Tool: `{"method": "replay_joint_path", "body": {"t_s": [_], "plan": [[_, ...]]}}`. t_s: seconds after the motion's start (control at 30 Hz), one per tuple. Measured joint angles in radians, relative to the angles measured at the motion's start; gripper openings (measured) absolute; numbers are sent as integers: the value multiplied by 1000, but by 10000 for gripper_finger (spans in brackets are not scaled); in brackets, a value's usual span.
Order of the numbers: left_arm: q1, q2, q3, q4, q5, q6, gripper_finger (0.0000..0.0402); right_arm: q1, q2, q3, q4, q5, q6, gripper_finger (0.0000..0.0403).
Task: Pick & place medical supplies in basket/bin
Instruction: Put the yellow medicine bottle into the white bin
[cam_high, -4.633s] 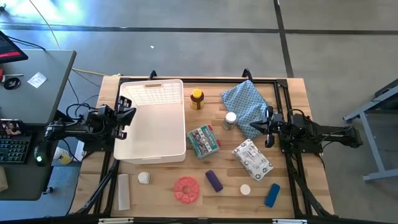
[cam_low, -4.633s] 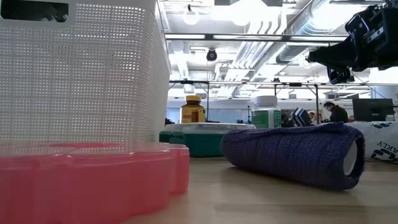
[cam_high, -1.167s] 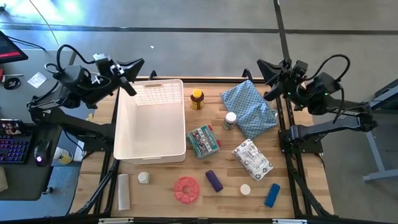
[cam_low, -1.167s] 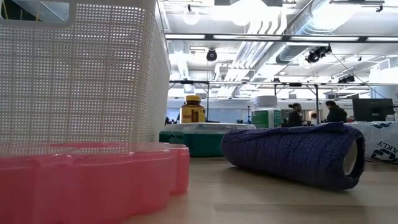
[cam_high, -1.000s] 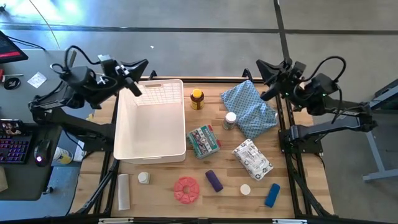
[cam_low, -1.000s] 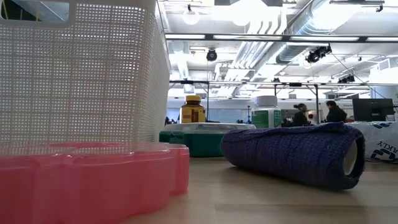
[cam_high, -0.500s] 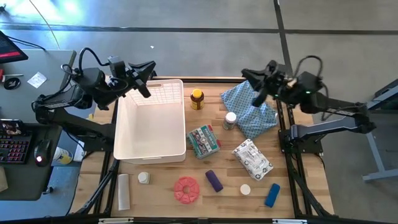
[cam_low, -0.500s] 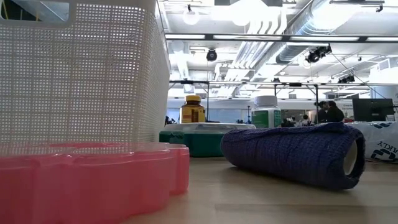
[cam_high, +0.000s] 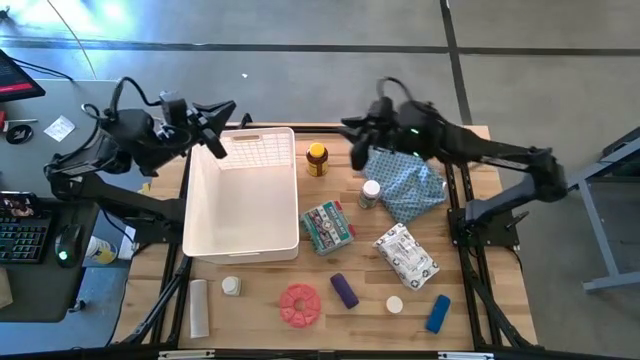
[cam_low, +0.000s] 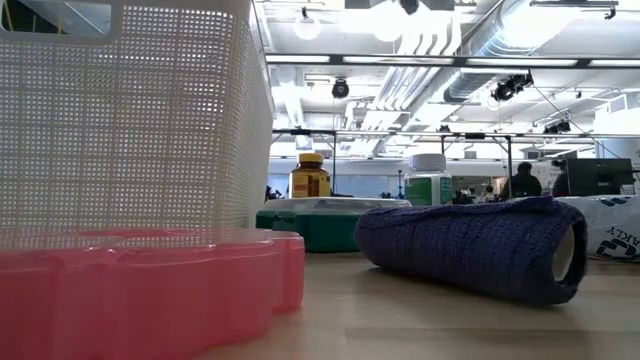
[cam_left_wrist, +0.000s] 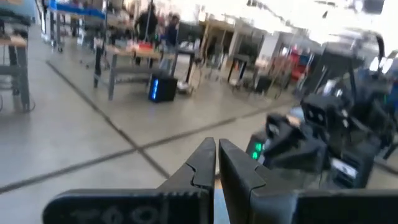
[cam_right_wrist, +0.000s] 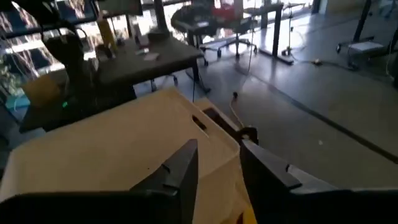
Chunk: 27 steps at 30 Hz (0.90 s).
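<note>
- From the high view we count one white bin on the left half of the tabletop, with nothing visible inside it.
- We count one amber bottle near the far edge, just right of the bin, and one white-capped jar touching the edge of the one blue patterned cloth at the far right corner.
- Two packets lie mid-table: a green-white packet just beside the bin's right wall, and a white printed packet right of it.
- Along the near edge we count one white tube, one small white jar, one red disc, one purple cylinder, one white cap and one blue cylinder.
- The left gripper hovers over the bin's far left corner; the right gripper hangs above the far edge, between the amber bottle and the cloth, near both and holding nothing.
- In the low view we see the red disc nearest, the bin wall behind it, the purple cylinder to the right, and beyond them the amber bottle and the jar; neither gripper shows.
- In the left wrist view the left gripper has its fingers pressed nearly together, empty, facing the room.
- In the right wrist view the right gripper has its fingers parted, empty, with the bin ahead of it.
</note>
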Motion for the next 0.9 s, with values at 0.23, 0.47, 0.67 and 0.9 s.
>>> {"method": "replay_joint_path", "body": {"t_s": [0.23, 0.47, 0.67, 0.9], "plan": [[0, -30, -1, -176, 45, -69, 58, -73, 222, 219, -178, -43, -4, 144], [0, -80, -1, -223, 42, -73, 58, -101, 368, 241, -218, -37, -87, 172], [0, -126, -1, -259, 74, -73, 58, -100, 454, 242, -292, -41, -164, 222], [0, -160, -1, -315, 131, -84, 58, -109, 524, 242, -289, -50, -175, 266]]}}
